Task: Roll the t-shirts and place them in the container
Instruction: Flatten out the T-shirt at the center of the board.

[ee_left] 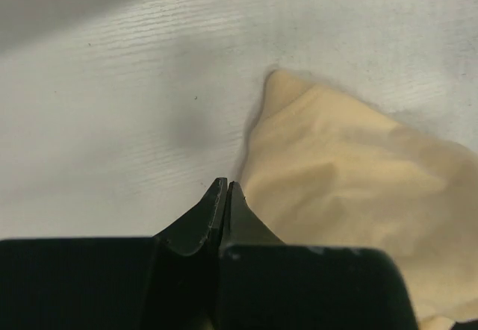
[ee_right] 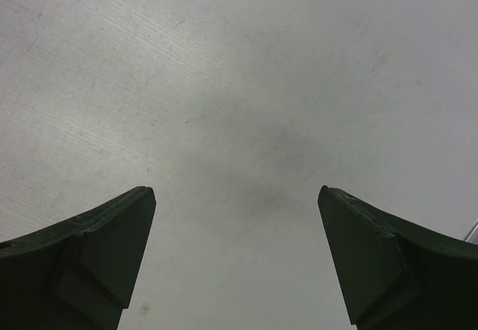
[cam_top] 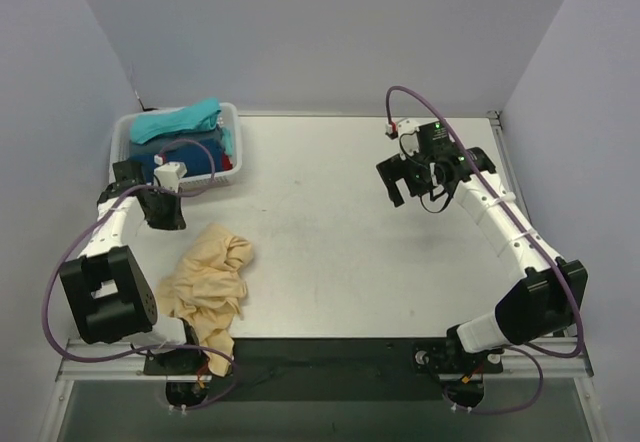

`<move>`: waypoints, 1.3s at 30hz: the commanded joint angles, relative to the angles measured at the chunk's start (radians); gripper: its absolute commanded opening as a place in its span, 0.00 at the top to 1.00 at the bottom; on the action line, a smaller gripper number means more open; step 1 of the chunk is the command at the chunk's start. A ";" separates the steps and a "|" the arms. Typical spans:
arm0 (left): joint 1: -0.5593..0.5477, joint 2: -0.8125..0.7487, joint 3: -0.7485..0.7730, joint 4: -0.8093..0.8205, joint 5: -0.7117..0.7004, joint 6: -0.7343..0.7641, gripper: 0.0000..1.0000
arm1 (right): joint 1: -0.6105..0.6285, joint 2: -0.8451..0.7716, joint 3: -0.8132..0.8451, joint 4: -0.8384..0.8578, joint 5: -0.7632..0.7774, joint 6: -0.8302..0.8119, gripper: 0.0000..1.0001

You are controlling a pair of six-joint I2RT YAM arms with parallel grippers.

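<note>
Tan t-shirt (cam_top: 208,282): crumpled in a heap on the bench (cam_top: 340,232), near-left, close to the left arm's base.
In the basket: a teal t-shirt (cam_top: 175,122) and a dark blue t-shirt (cam_top: 188,160), piled in the white basket (cam_top: 236,132) at the far-left corner.
Left gripper (ee_left: 225,186): pressed together, nothing between, tips just beside the tan cloth's edge.
Right gripper (ee_right: 235,192): spread wide, empty, above bare bench.

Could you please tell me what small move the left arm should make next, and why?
Probably open the left gripper and ease it onto the beige t-shirt: its jaws are shut on nothing beside the crumpled cloth's edge, and the shirt needs spreading flat before rolling.
</note>
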 commanded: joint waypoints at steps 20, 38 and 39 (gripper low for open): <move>0.009 0.115 0.387 -0.370 0.127 0.090 0.23 | -0.020 -0.081 -0.081 -0.017 0.021 -0.029 0.00; -0.235 -0.387 -0.224 -0.252 -0.093 0.511 0.34 | -0.025 0.000 0.012 -0.079 -0.091 -0.033 0.00; -0.249 -0.362 -0.204 -0.232 -0.069 0.484 0.42 | -0.025 -0.003 0.012 -0.079 -0.086 -0.041 0.00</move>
